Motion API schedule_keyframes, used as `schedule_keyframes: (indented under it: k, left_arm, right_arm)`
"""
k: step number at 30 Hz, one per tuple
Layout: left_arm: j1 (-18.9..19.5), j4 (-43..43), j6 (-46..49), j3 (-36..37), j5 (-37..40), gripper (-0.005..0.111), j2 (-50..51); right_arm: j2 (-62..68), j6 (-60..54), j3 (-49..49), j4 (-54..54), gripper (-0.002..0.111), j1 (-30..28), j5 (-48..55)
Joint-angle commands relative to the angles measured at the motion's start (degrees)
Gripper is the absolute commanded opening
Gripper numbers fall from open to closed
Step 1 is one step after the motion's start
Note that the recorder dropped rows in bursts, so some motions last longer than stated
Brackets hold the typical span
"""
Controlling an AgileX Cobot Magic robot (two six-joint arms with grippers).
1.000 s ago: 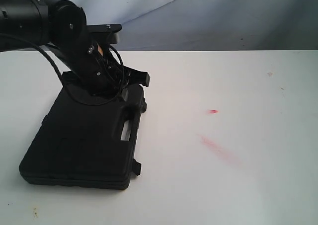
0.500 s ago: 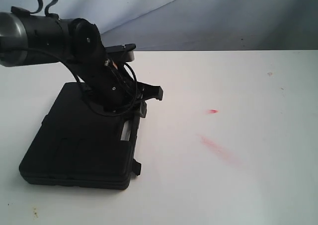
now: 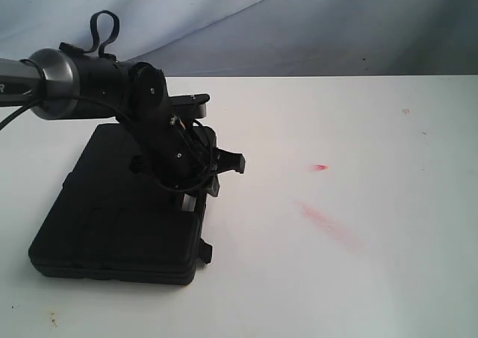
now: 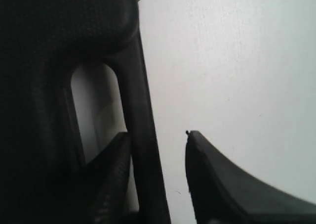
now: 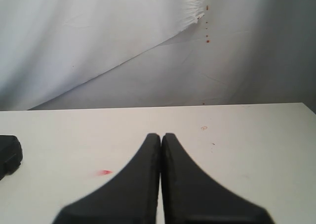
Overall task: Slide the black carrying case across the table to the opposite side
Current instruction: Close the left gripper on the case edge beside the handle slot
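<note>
The black carrying case (image 3: 112,218) lies flat on the white table (image 3: 358,129), at its left side, with the handle edge facing right. My left gripper (image 3: 211,181) is down over that handle and open. In the left wrist view the handle bar (image 4: 140,110) runs between the fingers of the left gripper (image 4: 158,136): one finger (image 4: 116,159) sits in the handle slot, the other (image 4: 207,169) stands over bare table (image 4: 237,61), apart from the bar. My right gripper (image 5: 161,135) is shut on nothing above the table; a corner of the case (image 5: 7,157) shows beyond it.
A small red mark (image 3: 320,167) and a longer red smudge (image 3: 325,220) lie on the table right of the case. A grey-blue cloth backdrop (image 3: 336,24) hangs behind the table's far edge.
The left arm has swung right and down, from over the case's back edge to its handle. Its fingers have spread wider. The case has not moved.
</note>
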Motion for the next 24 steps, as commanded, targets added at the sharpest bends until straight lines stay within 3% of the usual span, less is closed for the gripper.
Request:
schedule_keyframes:
  k: [1,6,12,24]
  left_arm:
    - [-0.2,0.1,0.1,-0.4,-0.7,0.037,0.9]
    - [-0.2,0.1,0.0,-0.4,-0.7,0.034,2.0]
    - [-0.2,-0.4,-0.1,-0.4,-1.4,0.0,2.3]
    - [-0.2,-11.7,-4.0,-0.4,-3.3,0.0,2.7]
  right_arm:
    - [-0.3,-0.4,0.2,0.2,0.0,0.0,0.0]
    - [-0.3,-0.4,0.2,0.2,0.0,0.0,0.0]
    - [-0.3,-0.4,0.2,0.2,0.0,0.0,0.0]
    - [-0.3,-0.4,0.2,0.2,0.0,0.0,0.0]
